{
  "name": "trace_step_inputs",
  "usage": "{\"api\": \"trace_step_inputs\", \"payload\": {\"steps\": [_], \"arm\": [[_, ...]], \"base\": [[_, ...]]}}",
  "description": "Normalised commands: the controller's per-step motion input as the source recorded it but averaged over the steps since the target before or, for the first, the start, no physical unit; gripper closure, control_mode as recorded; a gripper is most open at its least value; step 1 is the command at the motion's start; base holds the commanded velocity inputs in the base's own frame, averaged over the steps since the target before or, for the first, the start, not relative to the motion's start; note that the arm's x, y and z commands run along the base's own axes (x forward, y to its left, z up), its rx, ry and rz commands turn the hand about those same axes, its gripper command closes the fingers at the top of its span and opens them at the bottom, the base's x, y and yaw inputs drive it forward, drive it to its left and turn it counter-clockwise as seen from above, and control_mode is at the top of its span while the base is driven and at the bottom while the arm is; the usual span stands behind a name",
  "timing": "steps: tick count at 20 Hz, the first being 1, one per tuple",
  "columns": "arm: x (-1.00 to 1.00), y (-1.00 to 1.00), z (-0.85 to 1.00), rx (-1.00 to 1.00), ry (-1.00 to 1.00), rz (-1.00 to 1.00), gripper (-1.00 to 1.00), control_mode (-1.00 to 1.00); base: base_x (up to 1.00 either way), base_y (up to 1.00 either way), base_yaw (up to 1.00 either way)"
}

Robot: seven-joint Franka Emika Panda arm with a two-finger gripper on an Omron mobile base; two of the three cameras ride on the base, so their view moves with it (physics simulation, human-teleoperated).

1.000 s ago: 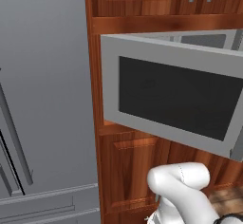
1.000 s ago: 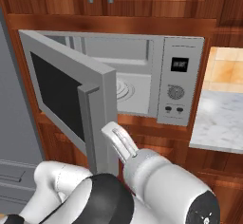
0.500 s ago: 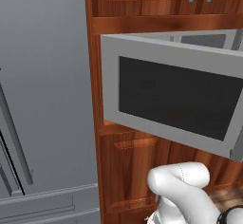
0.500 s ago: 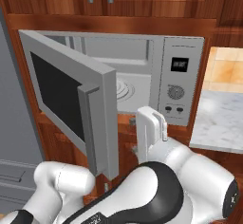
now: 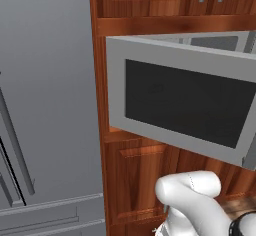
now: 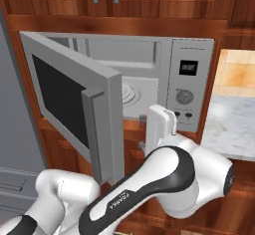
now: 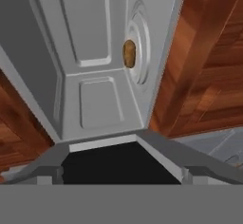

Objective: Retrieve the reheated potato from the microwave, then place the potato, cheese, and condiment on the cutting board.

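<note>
1. Step in hand: fetching the potato [image 7: 129, 53] from the microwave [image 6: 191, 87], whose door [image 6: 74, 104] hangs open.
2. The potato sits near the turntable's [image 7: 141, 42] edge.
3. The gripper's jaws stand apart, empty.
4. Next: reach inside, straddle the potato, close.

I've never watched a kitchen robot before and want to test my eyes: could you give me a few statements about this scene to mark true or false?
1. The microwave door stands open. True.
2. The potato lies on the white turntable inside. True.
3. The gripper already holds the potato. False: the potato sits untouched on the turntable.
4. The cheese lies beside the potato in the microwave. False: the potato is alone there.
5. Wooden cabinets surround the microwave. True.
</note>
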Motion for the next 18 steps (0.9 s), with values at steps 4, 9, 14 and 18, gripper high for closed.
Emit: {"api": "trace_step_inputs", "payload": {"steps": [4, 9, 14, 18], "arm": [[0.59, 0.02, -0.15, 0.13, 0.12, 0.19, -1.00, -1.00], [0.13, 0.10, -0.08, 0.10, 0.07, 0.25, -1.00, -1.00], [-0.16, 0.13, 0.00, 0.10, 0.00, 0.29, -1.00, -1.00], [-0.22, 0.21, 0.00, 0.12, 0.03, 0.25, -1.00, -1.00]], "base": [[0.00, 0.00, 0.00], [0.00, 0.00, 0.00], [0.00, 0.00, 0.00], [0.00, 0.00, 0.00]]}}
